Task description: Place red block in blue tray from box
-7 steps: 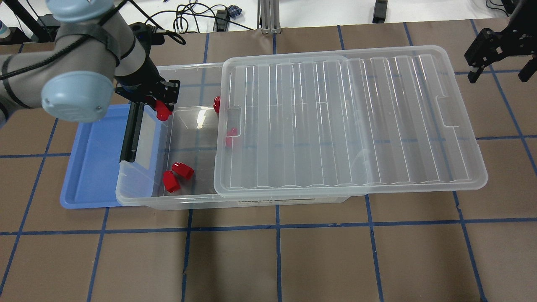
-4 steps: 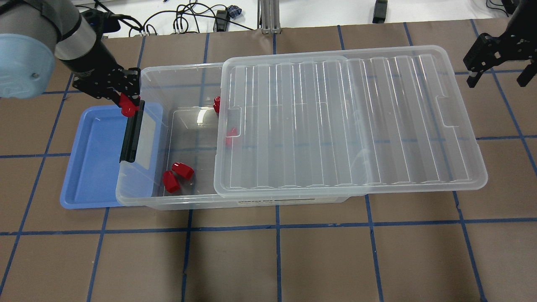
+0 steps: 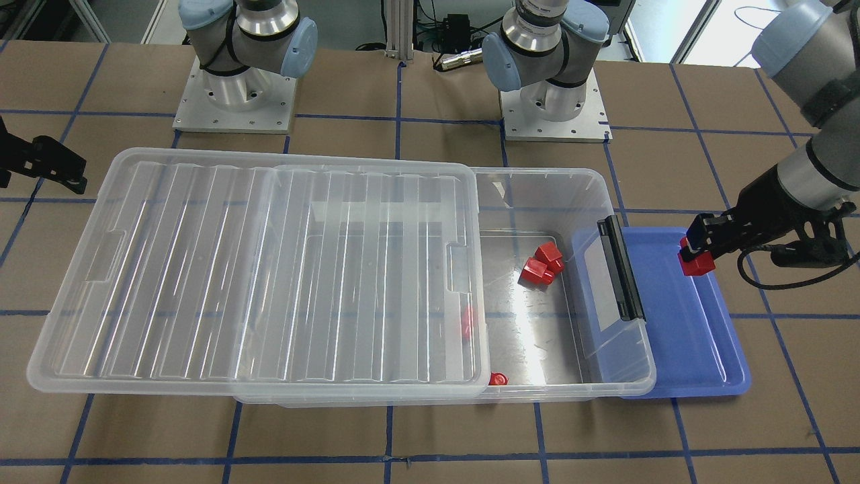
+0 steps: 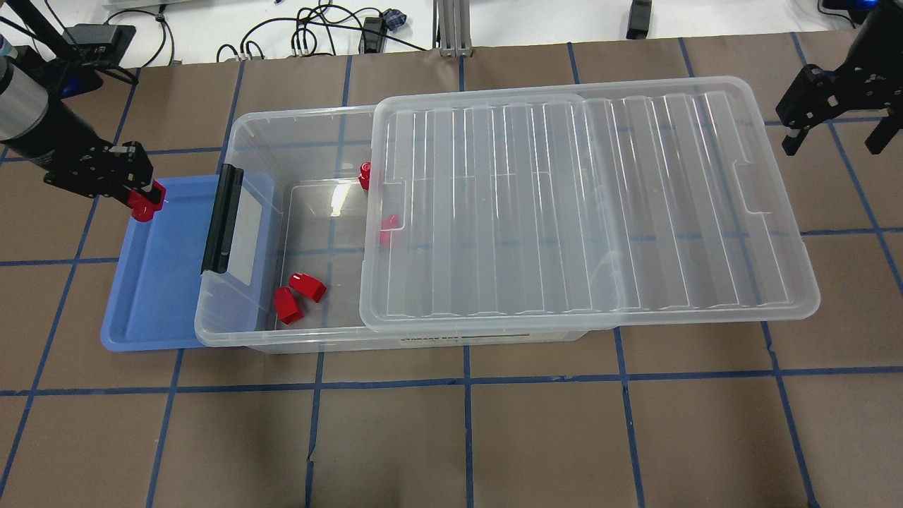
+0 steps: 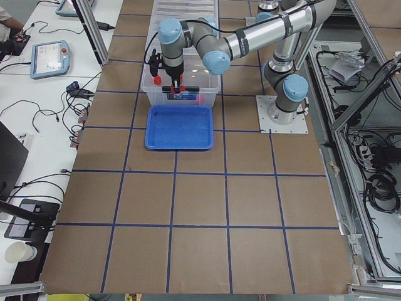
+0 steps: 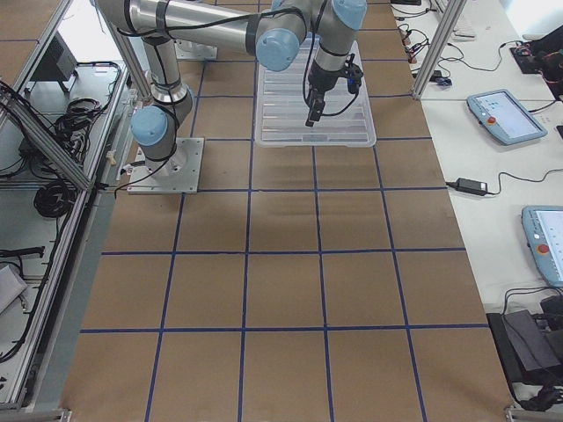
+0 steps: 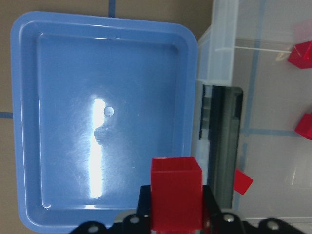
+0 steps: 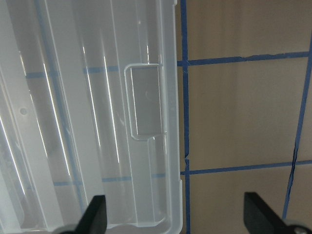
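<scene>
My left gripper (image 4: 144, 197) is shut on the red block (image 4: 147, 201) and holds it above the far left corner of the blue tray (image 4: 159, 296). The block also shows in the left wrist view (image 7: 175, 192), between the fingers and over the tray (image 7: 73, 122), and in the front view (image 3: 695, 261). The box (image 4: 296, 118) is a clear bin overlapping the tray's right side, its ribbed lid (image 4: 564, 212) slid to the right. My right gripper (image 4: 836, 135) is open and empty, above the table off the lid's far right corner.
Two more red blocks (image 4: 298, 296) lie in the box's open end, and two others (image 4: 374, 204) sit at the lid's edge. The black latch (image 4: 222, 219) stands on the box's short side over the tray. Cables lie beyond the table's far edge.
My left gripper has carried the red block to the left, from over the box's latch end to the tray's far left corner. The right gripper has barely shifted.
</scene>
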### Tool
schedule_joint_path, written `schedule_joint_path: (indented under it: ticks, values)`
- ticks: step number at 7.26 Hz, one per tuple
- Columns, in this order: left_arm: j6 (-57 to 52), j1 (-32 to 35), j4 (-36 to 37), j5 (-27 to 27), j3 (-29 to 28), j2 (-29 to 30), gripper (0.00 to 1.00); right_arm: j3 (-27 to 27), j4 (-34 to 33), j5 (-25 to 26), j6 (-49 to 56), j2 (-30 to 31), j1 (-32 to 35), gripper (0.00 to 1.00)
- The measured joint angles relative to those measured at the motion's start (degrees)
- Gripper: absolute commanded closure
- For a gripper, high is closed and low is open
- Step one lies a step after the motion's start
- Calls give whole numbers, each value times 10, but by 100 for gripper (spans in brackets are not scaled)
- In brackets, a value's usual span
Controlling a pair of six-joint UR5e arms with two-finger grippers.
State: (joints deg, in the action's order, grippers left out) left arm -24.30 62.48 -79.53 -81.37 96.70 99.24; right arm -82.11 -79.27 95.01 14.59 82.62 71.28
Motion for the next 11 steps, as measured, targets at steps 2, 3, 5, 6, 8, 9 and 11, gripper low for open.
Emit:
schedule_joint_path:
  ticks: [2, 3, 5, 6, 8, 9, 11]
  values:
    - [-41, -32, 55, 2, 27, 26, 98, -2, 0, 0, 0, 0, 0, 0]
    - [-48, -39, 91, 0, 47, 40, 98, -2, 0, -1, -1, -1, 0, 0]
    - [-53, -31, 160, -28, 97, 56, 97, -2, -2, -1, -1, -3, 0, 0]
    - [-53, -25, 204, -43, 118, 62, 95, -3, -3, -1, -1, -4, 0, 0]
    - [-48, -8, 250, -54, 133, 72, 58, -7, -7, -1, 0, -5, 0, 0]
    - [-46, 14, 259, -62, 130, 71, 1, -11, -9, -1, 1, -6, 0, 0]
    - [-38, 44, 268, -76, 121, 59, 0, -21, -25, 0, 2, -6, -1, 0]
